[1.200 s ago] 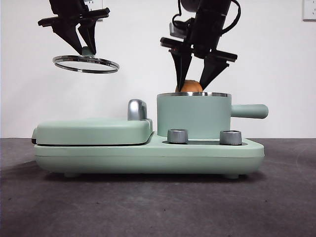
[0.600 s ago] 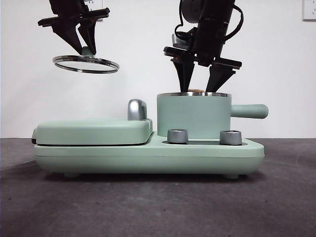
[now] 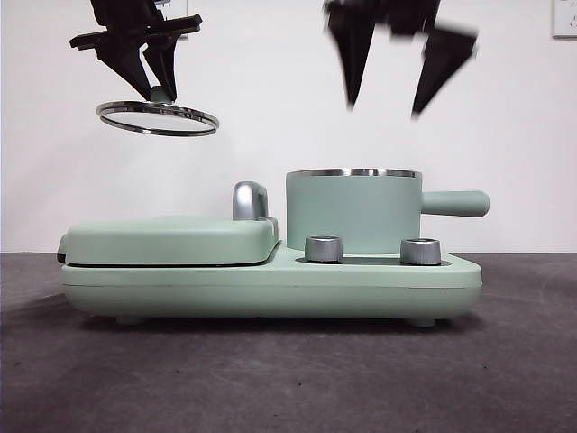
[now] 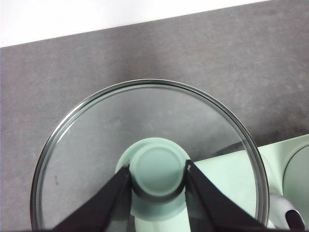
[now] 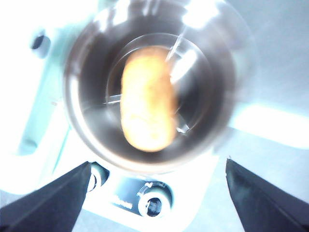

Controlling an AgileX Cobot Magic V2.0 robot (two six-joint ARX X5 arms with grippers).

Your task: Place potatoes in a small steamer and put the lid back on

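The potato (image 5: 147, 104) is seen lying on the bottom of the pot (image 3: 353, 212), directly below the right claw (image 3: 397, 77), whose jaws are spread wide and empty, well above the steel rim. The lid (image 3: 158, 117) is held in the air by its green knob (image 4: 158, 170), clamped between the jaws of the left claw (image 4: 157, 180), above the flat griddle (image 3: 171, 241) beside the pot, on the dark bench (image 3: 288, 379).
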